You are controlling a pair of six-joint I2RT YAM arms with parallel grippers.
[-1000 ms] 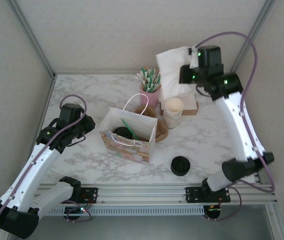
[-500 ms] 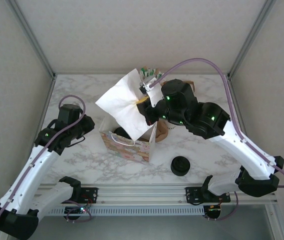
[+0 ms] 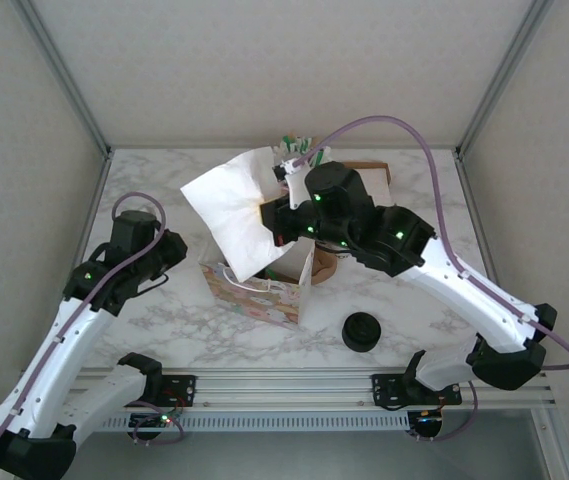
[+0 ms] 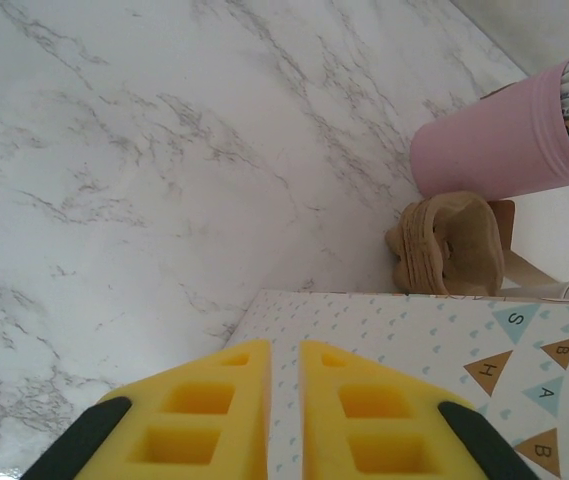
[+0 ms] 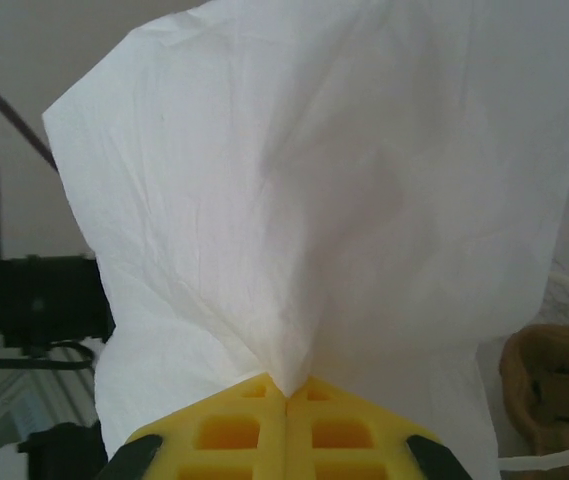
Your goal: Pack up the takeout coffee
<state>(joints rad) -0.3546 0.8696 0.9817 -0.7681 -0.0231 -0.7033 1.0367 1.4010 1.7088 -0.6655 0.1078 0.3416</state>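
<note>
The right tool (image 5: 287,385) was pressed together on a white napkin (image 5: 314,180). In the top view it held that napkin (image 3: 229,205) spread above the open mouth of the patterned gift bag (image 3: 254,290) on the marble tabletop (image 3: 414,290). The takeout coffee (image 3: 225,268) sat inside the bag, showing as a dark sliver under the napkin's lower tip. The left tool (image 4: 284,350) hung just beside the bag's left end, its 2 fingers (image 4: 214,400) nearly pressed together, with nothing seen in the thin slit between them. Beyond the bag stood a pink cup (image 4: 494,150) and a stack of brown sleeves (image 4: 444,245). A pile of black lids (image 3: 361,331) lay near the front edge.
</note>
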